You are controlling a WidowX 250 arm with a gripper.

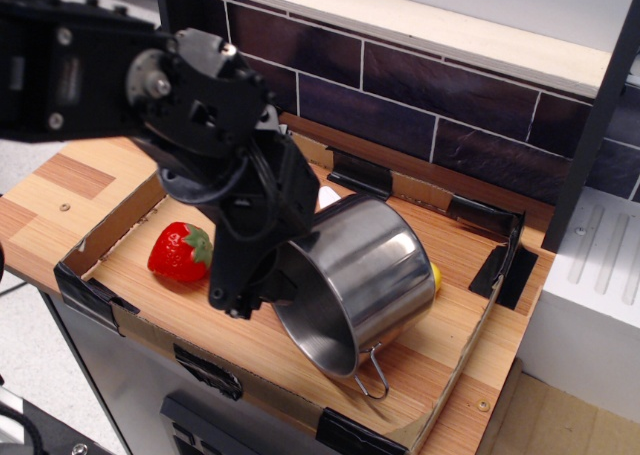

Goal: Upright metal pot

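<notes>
The metal pot (375, 265) lies on its side in the middle of the wooden tray, with its mouth facing the lower left. One wire loop handle (376, 372) rests on the boards at the front. The other handle is hidden behind the arm. My black gripper (250, 293) is down at the left rim of the pot's mouth and its fingertips overlap that rim. The dark fingers blur together, so I cannot tell whether they are open or grip the rim. A red toy strawberry (179, 253) lies to the left of the gripper.
A low cardboard wall (95, 293) with black tape rings the wooden board. A dark tiled back wall (420, 95) stands behind. A small yellow thing (436, 274) peeks out behind the pot. A white scrap (327, 197) lies by the arm.
</notes>
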